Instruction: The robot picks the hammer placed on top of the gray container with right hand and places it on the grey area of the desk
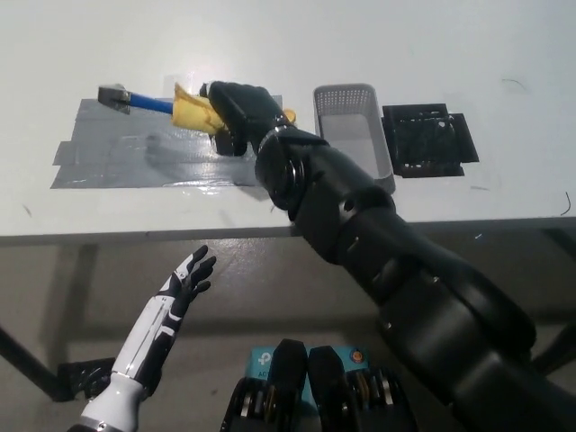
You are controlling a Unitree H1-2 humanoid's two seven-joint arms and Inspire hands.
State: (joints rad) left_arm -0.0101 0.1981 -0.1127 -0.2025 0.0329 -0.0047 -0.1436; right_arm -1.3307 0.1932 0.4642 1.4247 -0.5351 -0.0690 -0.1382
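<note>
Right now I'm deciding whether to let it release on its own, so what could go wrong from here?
1. The right hand holds the hammer above the grey taped area, so letting go from there could make it bounce or roll off the tape.
2. The metal head sticks out leftward, so it may tip down first.
3. Pulling back, the black arm could brush the gray container beside it.

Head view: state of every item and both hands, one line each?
Hammer with blue shaft and yellow grip: held above the tape patch, roughly level.
Black right hand: shut on the hammer's grip.
White left hand: open, resting below the desk edge.
Grey mesh container: upright, nothing in it.
Grey tape patch: flat on the desk.
Black tape patch: flat, right of the container.
</note>
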